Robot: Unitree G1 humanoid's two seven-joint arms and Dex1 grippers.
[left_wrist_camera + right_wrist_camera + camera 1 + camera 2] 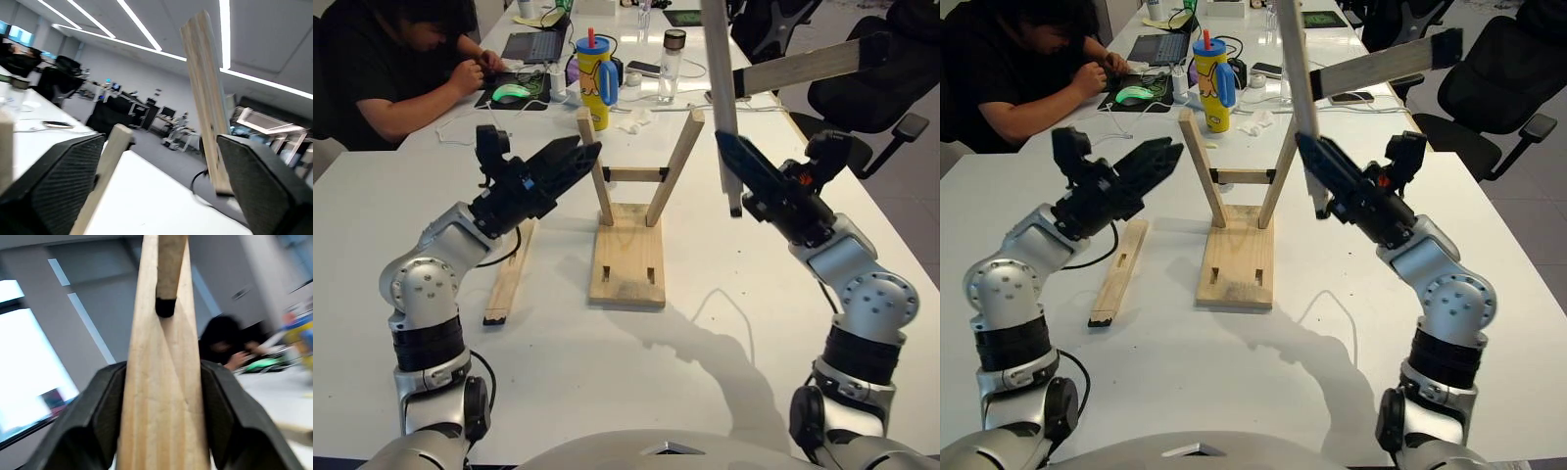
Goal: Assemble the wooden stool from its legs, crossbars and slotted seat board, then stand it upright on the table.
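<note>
Wooden leg (pixel 721 78) stands straight up in the right claw (pixel 726 147), squeezed tight, and the empty slots (pixel 649 275) of the flat seat board (pixel 626 289) lie down and to its left, nearest this arm. The left claw (pixel 579 155) hangs open, holding nothing. I count four legs (pixel 671 166) — two standing in the board, one held, one lying loose — two crossbars (pixel 634 174) and one board.

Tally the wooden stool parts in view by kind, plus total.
Seat board: 1
Crossbar, between the standing legs: 1
Standing legs, set in the seat board: 2
Raised leg, clamped in the right gripper: 1
Crossbar, attached to the raised leg: 1
Loose leg, lying flat: 1
Total: 7
</note>
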